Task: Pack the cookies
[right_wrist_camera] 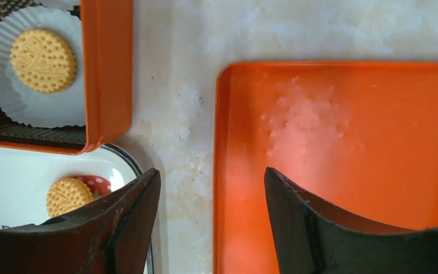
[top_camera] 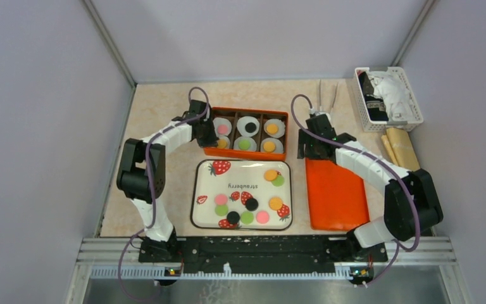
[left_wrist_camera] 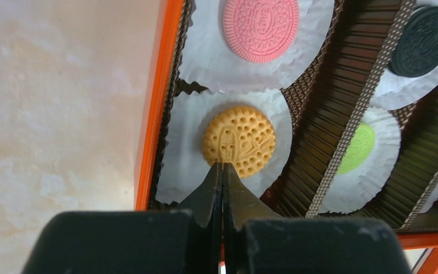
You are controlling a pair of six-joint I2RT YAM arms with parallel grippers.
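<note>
The orange box (top_camera: 245, 113) holds white paper cups, each with one cookie: pink (left_wrist_camera: 260, 27), orange (left_wrist_camera: 239, 140), black (left_wrist_camera: 422, 40) and green (left_wrist_camera: 356, 148) show in the left wrist view. My left gripper (left_wrist_camera: 223, 166) is shut and empty, its tips just above the near edge of that orange cookie, at the box's left end (top_camera: 207, 134). Several more cookies lie on the strawberry tray (top_camera: 202, 183), such as a black one (top_camera: 252, 204) and an orange one (right_wrist_camera: 67, 196). My right gripper (right_wrist_camera: 211, 171) is open and empty over the left edge of the orange lid (right_wrist_camera: 342, 142), right of the box (top_camera: 312, 147).
The orange lid (top_camera: 335, 193) lies flat right of the tray. A white basket (top_camera: 389, 98) with dark and white items stands at the back right, a tan roll (top_camera: 402, 145) beside it. Metal tongs (top_camera: 327, 95) lie behind the right gripper.
</note>
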